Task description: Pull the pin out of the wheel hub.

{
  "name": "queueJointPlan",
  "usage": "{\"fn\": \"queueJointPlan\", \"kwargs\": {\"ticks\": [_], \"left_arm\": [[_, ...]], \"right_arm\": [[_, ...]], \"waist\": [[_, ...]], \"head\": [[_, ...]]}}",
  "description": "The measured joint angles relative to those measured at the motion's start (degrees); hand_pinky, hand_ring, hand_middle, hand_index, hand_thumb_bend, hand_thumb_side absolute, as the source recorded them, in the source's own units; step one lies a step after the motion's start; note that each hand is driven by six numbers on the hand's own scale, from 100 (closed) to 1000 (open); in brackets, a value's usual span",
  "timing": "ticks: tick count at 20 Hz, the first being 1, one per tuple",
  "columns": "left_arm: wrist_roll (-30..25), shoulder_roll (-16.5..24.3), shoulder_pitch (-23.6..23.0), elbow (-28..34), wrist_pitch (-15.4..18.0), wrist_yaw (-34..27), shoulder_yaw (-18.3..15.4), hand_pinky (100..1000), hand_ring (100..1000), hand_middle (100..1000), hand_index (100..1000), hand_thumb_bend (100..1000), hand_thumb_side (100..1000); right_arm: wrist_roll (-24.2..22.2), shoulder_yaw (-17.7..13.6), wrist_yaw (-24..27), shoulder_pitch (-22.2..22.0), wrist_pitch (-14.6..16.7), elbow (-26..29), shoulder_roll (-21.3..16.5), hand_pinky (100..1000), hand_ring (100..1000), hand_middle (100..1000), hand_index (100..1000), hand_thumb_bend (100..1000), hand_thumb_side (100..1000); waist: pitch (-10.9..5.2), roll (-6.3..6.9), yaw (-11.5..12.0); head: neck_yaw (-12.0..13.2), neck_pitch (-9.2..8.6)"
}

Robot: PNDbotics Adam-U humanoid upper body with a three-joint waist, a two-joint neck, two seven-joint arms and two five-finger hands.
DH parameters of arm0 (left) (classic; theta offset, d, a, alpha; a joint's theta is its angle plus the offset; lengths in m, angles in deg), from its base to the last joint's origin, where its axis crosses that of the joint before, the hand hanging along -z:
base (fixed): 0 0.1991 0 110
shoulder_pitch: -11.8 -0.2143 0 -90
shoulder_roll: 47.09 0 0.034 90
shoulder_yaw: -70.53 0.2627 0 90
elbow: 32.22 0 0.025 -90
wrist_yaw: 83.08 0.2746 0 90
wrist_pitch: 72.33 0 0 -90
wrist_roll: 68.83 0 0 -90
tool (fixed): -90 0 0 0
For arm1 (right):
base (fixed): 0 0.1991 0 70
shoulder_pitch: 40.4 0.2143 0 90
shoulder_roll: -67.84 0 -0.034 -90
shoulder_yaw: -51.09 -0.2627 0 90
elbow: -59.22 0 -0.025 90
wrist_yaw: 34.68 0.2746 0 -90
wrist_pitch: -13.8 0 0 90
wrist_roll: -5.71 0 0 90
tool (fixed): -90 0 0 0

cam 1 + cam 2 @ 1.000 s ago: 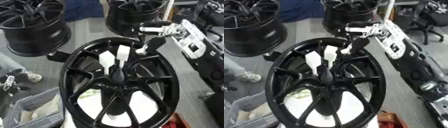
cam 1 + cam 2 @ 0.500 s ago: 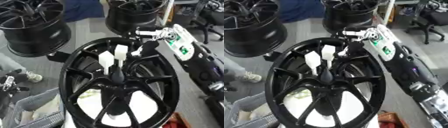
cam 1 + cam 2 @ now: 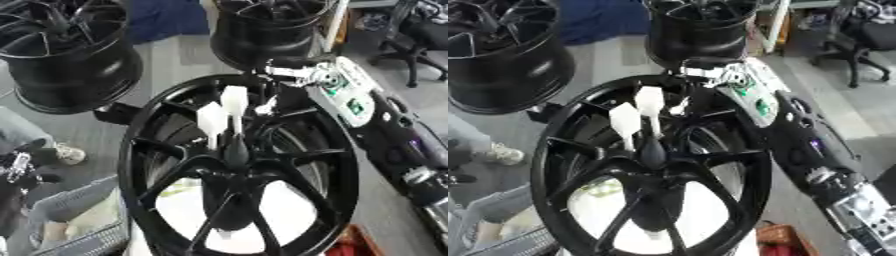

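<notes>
Left eye view: black wheel hub (image 3: 236, 170) fills the middle, spokes facing up. White pin (image 3: 234, 100) stands upright from its centre, a second white peg (image 3: 211, 119) just beside. Right hand (image 3: 278, 98) reaches in over the hub's far rim, near the pin; cannot tell finger state. Two more black wheels (image 3: 66, 50) behind on grey floor (image 3: 171, 60); office chair (image 3: 420, 35) far right.
</notes>
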Motion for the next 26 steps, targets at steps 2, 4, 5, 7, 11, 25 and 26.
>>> {"fn": "queueJointPlan", "kwargs": {"ticks": [2,4,5,7,11,25,26], "left_arm": [[-0.08,0.0,0.0,0.0,-0.01,0.0,0.0,591,802,699,851,100,721],[-0.13,0.0,0.0,0.0,0.0,0.0,0.0,591,802,700,851,100,722],[-0.14,0.0,0.0,0.0,0.0,0.0,0.0,591,802,700,851,100,722],[-0.17,0.0,0.0,-0.01,0.0,0.0,0.0,592,803,700,851,100,722],[-0.2,0.0,0.0,-0.01,0.01,0.0,0.0,592,803,701,851,100,722],[-0.53,0.0,0.0,-0.01,-0.07,0.01,0.01,592,806,703,851,100,723],[-0.54,0.0,0.0,-0.02,-0.07,0.01,0.01,592,806,703,850,100,723]], "right_arm": [[-0.05,0.02,0.01,-0.05,0.1,0.0,0.01,497,404,795,931,377,538],[-0.23,0.05,0.1,-0.11,0.23,0.03,0.02,497,403,793,930,374,538],[-0.4,0.06,0.24,-0.14,0.29,0.09,0.04,496,402,792,929,374,537],[-0.72,0.13,0.67,-0.23,0.42,0.15,0.08,495,401,790,929,373,537],[-1.66,0.64,1.83,-0.3,0.71,0.77,0.24,494,400,787,928,372,536],[-6.77,2.19,5.63,-0.3,1.52,4.52,0.4,496,401,788,923,371,525],[-6.95,2.2,5.76,-0.3,1.49,4.74,0.4,495,400,787,922,368,528]], "waist": [[0.0,-0.05,0.0],[0.0,-0.07,0.0],[0.0,-0.07,0.0],[0.0,-0.07,0.0],[0.0,-0.08,0.0],[0.0,-0.14,0.02],[0.0,-0.14,0.02]], "head": [[0.0,0.0],[0.0,0.0],[0.0,0.0],[0.0,0.0],[0.0,0.0],[-0.01,0.0],[-0.02,0.0]]}}
